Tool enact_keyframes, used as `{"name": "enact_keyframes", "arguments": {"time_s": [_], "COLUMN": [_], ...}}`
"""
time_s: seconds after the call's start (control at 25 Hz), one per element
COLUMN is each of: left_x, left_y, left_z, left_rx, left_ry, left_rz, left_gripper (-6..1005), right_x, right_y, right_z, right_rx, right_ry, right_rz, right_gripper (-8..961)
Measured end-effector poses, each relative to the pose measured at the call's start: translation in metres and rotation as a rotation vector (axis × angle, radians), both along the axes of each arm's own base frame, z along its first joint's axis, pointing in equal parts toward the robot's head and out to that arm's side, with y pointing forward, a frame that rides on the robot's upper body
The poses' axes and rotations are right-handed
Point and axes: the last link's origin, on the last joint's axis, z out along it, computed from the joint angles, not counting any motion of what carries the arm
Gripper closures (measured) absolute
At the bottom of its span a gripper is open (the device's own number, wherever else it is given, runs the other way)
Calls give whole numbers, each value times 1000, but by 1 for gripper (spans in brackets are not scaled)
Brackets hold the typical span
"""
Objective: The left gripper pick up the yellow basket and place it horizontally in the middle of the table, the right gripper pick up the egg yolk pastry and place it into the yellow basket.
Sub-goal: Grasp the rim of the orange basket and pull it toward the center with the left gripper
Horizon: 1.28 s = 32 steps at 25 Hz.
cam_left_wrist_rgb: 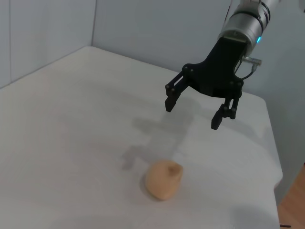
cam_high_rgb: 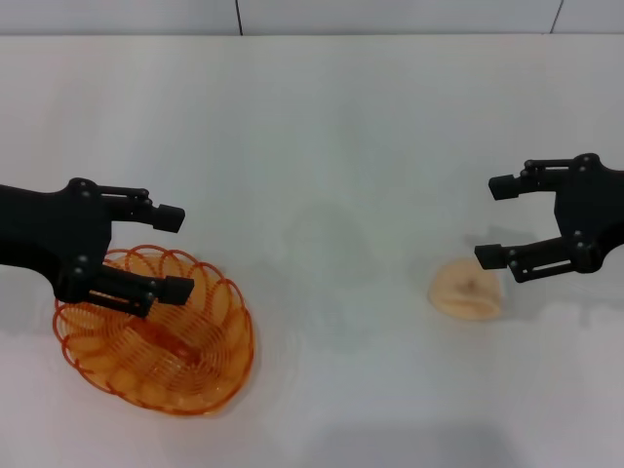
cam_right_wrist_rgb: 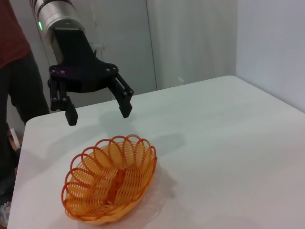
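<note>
Down in the lower left of the head view, the yellow basket (cam_high_rgb: 156, 331) sits upright on the table (cam_high_rgb: 331, 146), its open mouth facing up and nothing inside it. Over its upper-left rim hangs the left gripper (cam_high_rgb: 174, 253), jaws spread wide and holding nothing; the right wrist view shows it raised clear above the basket (cam_right_wrist_rgb: 110, 179), not touching the wire loops, with its fingers (cam_right_wrist_rgb: 125, 106) pointing down. Well apart, at the right of the head view, the egg yolk pastry (cam_high_rgb: 468, 290) lies on the bare tabletop. Just beside it, up and to its right, the right gripper (cam_high_rgb: 495, 220) hovers with jaws also wide apart and empty, its lower finger reaching over the pastry's upper edge.
</note>
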Motion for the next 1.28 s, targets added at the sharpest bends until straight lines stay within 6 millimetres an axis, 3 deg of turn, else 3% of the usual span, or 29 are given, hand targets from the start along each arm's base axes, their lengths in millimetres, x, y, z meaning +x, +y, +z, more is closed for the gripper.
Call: {"name": "enact_keyframes", "arguments": {"time_s": [0.76, 1.28], "left_x": [0, -25], "left_y": [2, 13], "left_z": [3, 48], "left_rx": [5, 51], "left_ry": [8, 292], "left_rz": [19, 348], "left_gripper": [125, 124], "right_x": [-9, -7], "right_y": [4, 7], "right_z": [-9, -9], "right_rx": [-19, 1], "right_ry": [-10, -2], "right_rz": [26, 14], "right_gripper": [96, 96]}}
